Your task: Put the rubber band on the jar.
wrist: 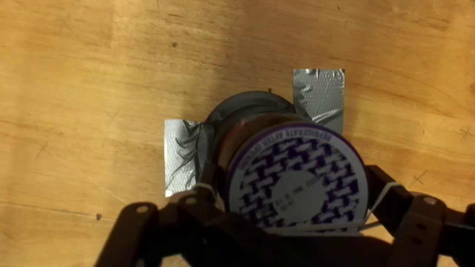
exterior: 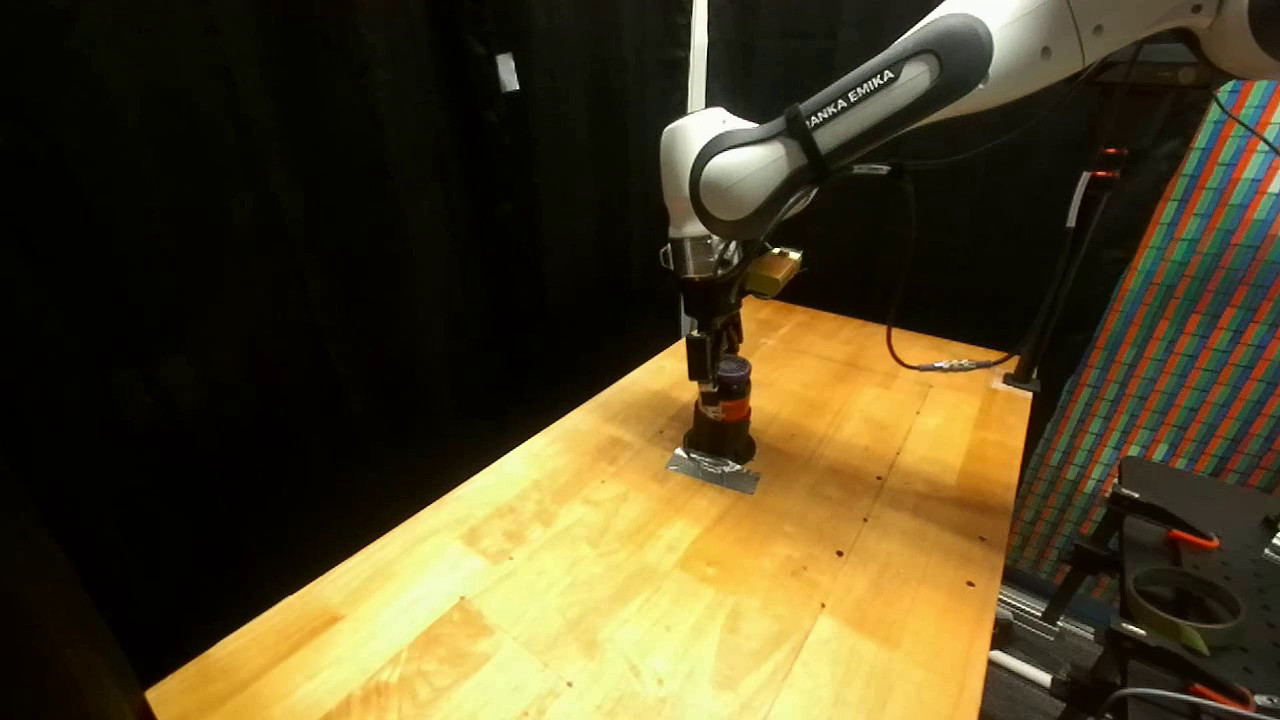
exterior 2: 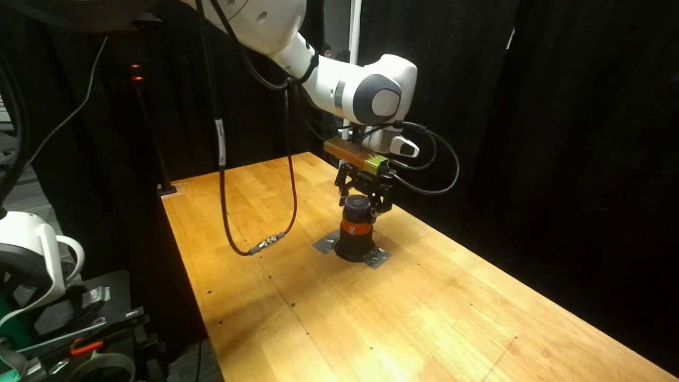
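Observation:
The jar [exterior: 735,409] stands upright with its orange-red band showing in both exterior views [exterior 2: 356,228]. Its lower part sits in a black round base [exterior 2: 354,248] fixed to the table by silver tape [wrist: 319,92]. In the wrist view its purple-and-white lid [wrist: 297,185] fills the space between the fingers. My gripper [exterior: 720,375] points down over the jar, one finger on each side of the lid [exterior 2: 358,207]; I cannot tell whether they touch it. A pale rubber band [wrist: 383,193] is stretched around both fingers, with strands crossing the lid's near part. The fingers hide its rest.
The wooden table [exterior: 640,580] has a black curtain behind it. A cable with a connector [exterior 2: 268,243] hangs low beside the arm. A thin post [exterior 2: 167,189] stands at the table's edge. A dark cart [exterior: 1190,530] with tools is beside the table.

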Action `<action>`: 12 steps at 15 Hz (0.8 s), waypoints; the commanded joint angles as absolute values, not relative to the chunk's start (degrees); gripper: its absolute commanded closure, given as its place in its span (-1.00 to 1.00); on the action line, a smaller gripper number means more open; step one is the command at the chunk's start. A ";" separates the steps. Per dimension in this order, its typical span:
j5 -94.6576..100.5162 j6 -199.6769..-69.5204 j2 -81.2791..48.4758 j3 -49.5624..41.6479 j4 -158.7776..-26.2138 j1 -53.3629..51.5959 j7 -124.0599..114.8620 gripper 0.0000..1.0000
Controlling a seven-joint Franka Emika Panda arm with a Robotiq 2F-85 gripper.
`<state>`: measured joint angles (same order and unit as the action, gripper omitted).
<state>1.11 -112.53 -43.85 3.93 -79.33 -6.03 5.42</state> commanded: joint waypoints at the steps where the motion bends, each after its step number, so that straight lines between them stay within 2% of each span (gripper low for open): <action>1: 3.57 -114.03 -38.46 2.54 -88.76 -7.65 0.90 -1.00; 12: 8.50 -137.67 -21.88 1.89 -118.29 -9.25 -7.22 -1.00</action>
<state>6.67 -130.37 -28.77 2.65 -107.09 -8.59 -4.84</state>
